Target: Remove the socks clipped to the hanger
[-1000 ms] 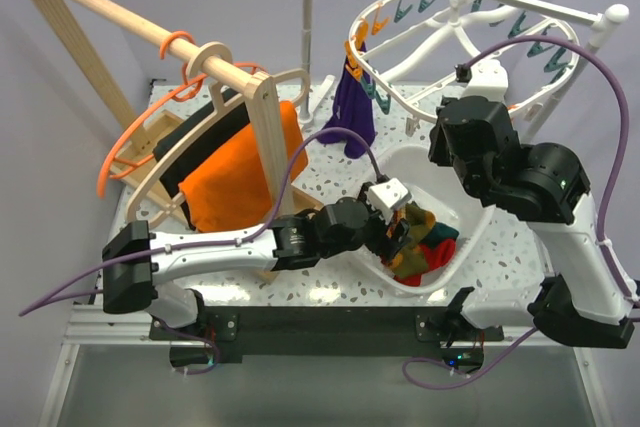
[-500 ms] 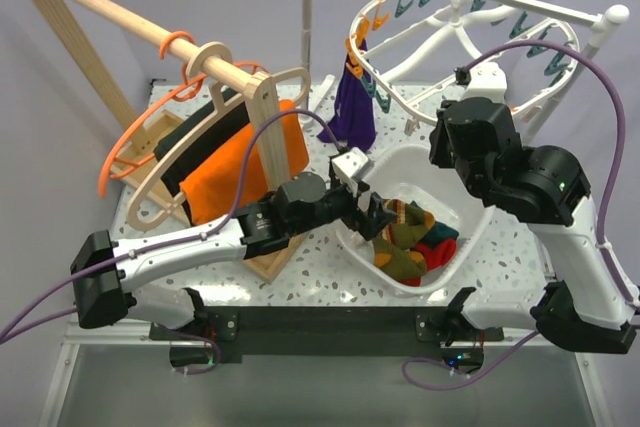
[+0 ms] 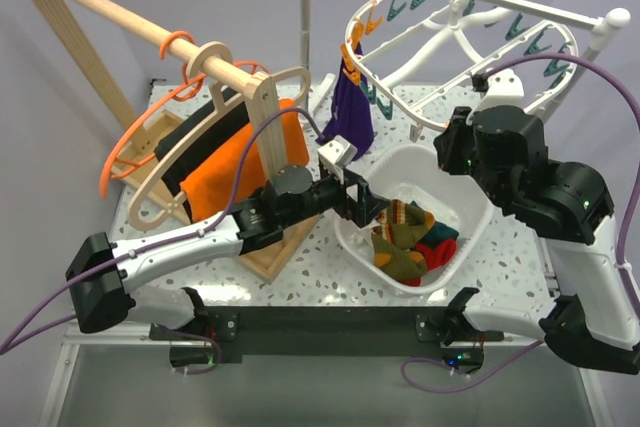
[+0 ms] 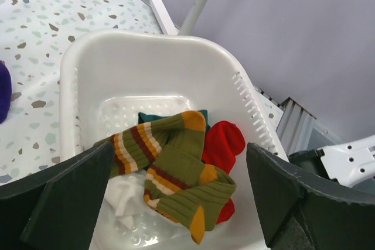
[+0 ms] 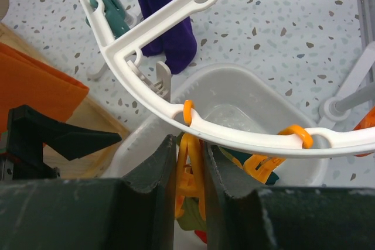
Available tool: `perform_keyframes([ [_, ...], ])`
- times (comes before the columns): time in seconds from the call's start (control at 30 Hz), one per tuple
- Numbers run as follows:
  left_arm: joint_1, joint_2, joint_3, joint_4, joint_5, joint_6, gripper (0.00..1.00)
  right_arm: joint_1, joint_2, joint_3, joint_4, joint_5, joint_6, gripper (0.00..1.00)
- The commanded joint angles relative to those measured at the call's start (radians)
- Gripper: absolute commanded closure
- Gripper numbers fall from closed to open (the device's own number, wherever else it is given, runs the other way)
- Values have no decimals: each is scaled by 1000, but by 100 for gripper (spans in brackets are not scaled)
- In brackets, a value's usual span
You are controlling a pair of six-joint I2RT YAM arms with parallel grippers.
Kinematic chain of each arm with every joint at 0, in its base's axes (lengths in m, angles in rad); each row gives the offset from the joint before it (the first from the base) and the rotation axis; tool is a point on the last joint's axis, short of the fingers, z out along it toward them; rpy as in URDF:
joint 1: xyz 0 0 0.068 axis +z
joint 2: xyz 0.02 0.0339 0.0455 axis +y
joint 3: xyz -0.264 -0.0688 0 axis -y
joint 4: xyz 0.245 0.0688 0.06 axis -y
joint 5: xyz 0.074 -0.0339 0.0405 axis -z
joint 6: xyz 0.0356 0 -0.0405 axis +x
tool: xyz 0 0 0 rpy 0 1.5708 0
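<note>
Jaws of the left end effector stand wide apart with nothing between them. It hangs over the near-left part of a white basin that sits on the speckled table. In the left wrist view a striped sock, olive with brown, cream and orange bands, lies folded in the basin directly between the two spread fingers, below them and not touching them. A red sock lies against its 3 o'clock side. A bit of dark green shows at its 12 o'clock edge, and something white sits at its 8 o'clock corner.

The right end effector is narrowed almost shut. Its two fingers press on either side of an orange clip that hangs from the curved rim of the hanger. That rim crosses just above the fingertips.

One purple sock is clipped to the hanger and hangs straight down. In the right wrist view it is at about 11 o'clock from the right end effector, clear of the fingers, with a teal clip at its 9 o'clock side. In the top view the same sock hangs at about 12 o'clock from the left end effector, near it but apart.
</note>
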Motion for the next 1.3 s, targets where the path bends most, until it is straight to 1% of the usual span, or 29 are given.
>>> perform_keyframes([
  [0.0, 11, -4, 24, 139, -89, -14, 0, 0, -10, -10, -30, -73, -21, 100],
  [0.17, 11, 12, 18, 245, -178, -8, 1, 0, -25, -4, -46, -73, -16, 100],
  [0.3, 10, 32, 49, 230, -212, 18, 6, 0, -36, -9, -82, -26, -51, 100],
  [0.37, 10, 39, 66, 223, -200, 29, 7, 0, -41, -36, -95, 15, -71, 89],
  [0.43, 10, 39, 72, 219, -183, 37, 8, 0, -41, -52, -112, 51, -72, 73],
  [0.53, 10, 37, 72, 200, -177, 41, 10, 0, -45, -50, -112, 43, -72, 64],
  [0.6, 10, 34, 72, 171, -180, 47, 11, 0, -54, -44, -109, 45, -70, 63],
  [0.73, 10, -10, 63, 84, -228, 52, 12, 0, -61, -27, -109, 86, -67, 64],
  [0.8, 10, -38, 52, 53, -223, 66, 12, 0, -59, -20, -118, 152, -62, 66],
  [0.9, 10, -98, 0, 82, -174, 93, 12, 0, -53, 9, -126, 210, -62, 65],
  [0.93, 10, -121, -21, 90, -162, 98, 12, 0, -50, 25, -129, 207, -61, 64],
  [0.97, 10, -132, -28, 94, -148, 103, 11, 0, -44, 48, -134, 198, -58, 62],
  [1.0, 10, -139, -32, 107, -110, 110, 11, 0, -33, 104, -143, 159, -50, 59],
  [1.07, 10, -156, -44, 119, -30, 130, 10, 2, -8, 161, -168, 105, -44, 56],
  [1.1, 10, -161, -46, 128, -8, 133, 9, 2, -7, 198, -172, 79, -39, 47],
  [1.13, 10, -170, -54, 134, 18, 138, 8, 0, -10, 207, -172, 22, -42, 40],
  [1.2, 10, -179, -61, 142, 56, 149, 7, 0, -11, 227, -181, -7, -35, 28],
  [1.23, 10, -187, -69, 144, 64, 150, 6, 0, -8, 255, -209, -15, -27, 17],
  [1.27, 10, -190, -69, 142, 74, 153, 5, 2, -5, 266, -221, -17, -21, 12],
])
